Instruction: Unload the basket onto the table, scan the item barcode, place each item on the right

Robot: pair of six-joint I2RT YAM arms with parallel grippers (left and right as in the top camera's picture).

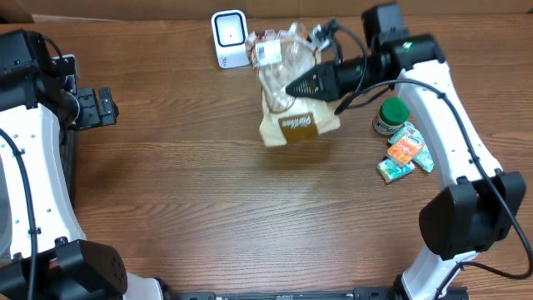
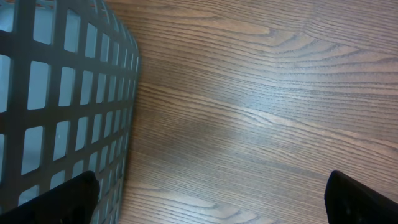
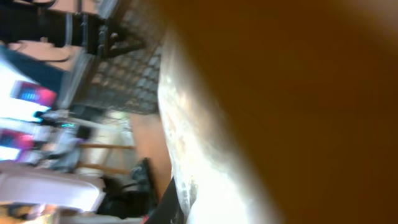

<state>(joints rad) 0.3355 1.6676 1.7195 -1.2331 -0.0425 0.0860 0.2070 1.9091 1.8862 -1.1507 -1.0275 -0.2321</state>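
Clear bag [image 1: 293, 125] beside white scanner [image 1: 229, 37]

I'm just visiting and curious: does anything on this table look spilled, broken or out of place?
Nothing looks spilled or broken. The only untidy things: the right hand grips a crumpled clear bag by the white scanner, and a few packets lie in a loose heap beside the green-lidded jar.

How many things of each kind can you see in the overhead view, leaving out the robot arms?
barcode scanner: 1
snack bag: 1
green-lidded jar: 1
small packets: 3 (they overlap, so this count is less sure)
grey basket: 1
Total: 7
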